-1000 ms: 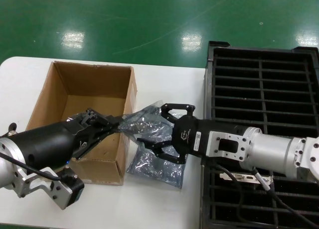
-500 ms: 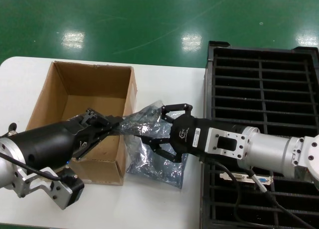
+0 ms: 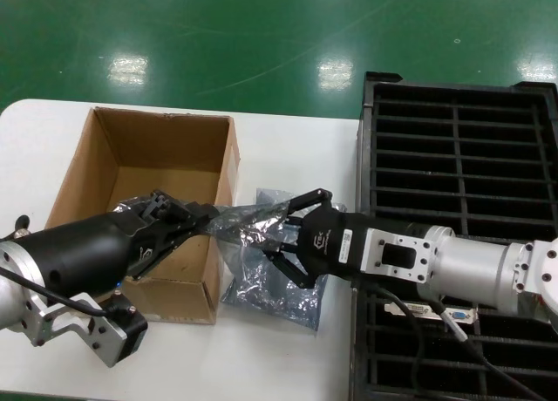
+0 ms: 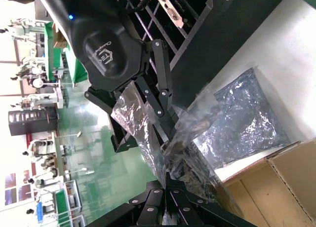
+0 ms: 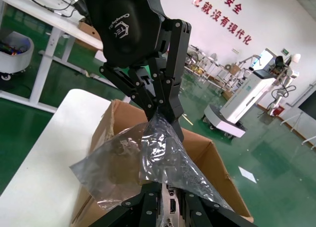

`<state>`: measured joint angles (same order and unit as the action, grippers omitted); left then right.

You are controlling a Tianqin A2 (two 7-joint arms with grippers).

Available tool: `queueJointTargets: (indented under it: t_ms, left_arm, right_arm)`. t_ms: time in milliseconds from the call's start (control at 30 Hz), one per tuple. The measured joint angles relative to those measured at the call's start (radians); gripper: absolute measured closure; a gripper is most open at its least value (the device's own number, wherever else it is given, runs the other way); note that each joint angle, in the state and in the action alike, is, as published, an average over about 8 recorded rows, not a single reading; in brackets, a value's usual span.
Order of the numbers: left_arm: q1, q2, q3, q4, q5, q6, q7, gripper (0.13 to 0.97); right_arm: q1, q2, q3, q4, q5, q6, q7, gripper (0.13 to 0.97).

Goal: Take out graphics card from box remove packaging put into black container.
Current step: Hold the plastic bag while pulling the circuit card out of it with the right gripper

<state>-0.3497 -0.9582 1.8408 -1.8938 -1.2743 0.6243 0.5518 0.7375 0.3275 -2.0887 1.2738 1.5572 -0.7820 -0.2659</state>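
left gripper [image 3: 202,216]: clamped on the packaging [image 3: 248,220] — at the box [image 3: 105,170] rim
right gripper [image 3: 281,235]: fingers closing on the metal bracket in the same bag's other end

Up top, the head camera looks forward and steeply down, taking in the white worktop [image 3: 288,366] from its near edge to the far edge and green floor beyond. It sits well back, wide enough for the box [image 3: 139,200] toward the left edge and the black container [image 3: 458,148] along the right edge.

Now the left wrist camera, very close, looking along its arm past the packaging [image 4: 173,143] straight at the right end effector [image 4: 148,113].

The right wrist camera faces the opposite way, equally close, at the left end effector [image 5: 158,106]. All three views share that stretched packaging mid-worktop.
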Motion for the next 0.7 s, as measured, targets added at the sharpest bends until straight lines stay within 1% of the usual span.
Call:
queueJointTargets:
  t_ms: [100,433,700]
  left_arm:
    - [0.000,0.000,0.000,0.000,0.000,0.000,0.000,0.957]
    - [0.000,0.000,0.000,0.000,0.000,0.000,0.000,0.957]
    - [0.000,0.000,0.000,0.000,0.000,0.000,0.000,0.958]
  right_arm:
    - [0.000,0.005,0.001,0.001,0.004,-0.007,-0.001,0.907]
    - [0.008,0.010,0.005,0.000,0.010,-0.017,0.007,0.907]
    - [-0.005,0.047,0.033,0.060,0.034,-0.026,0.032,0.907]
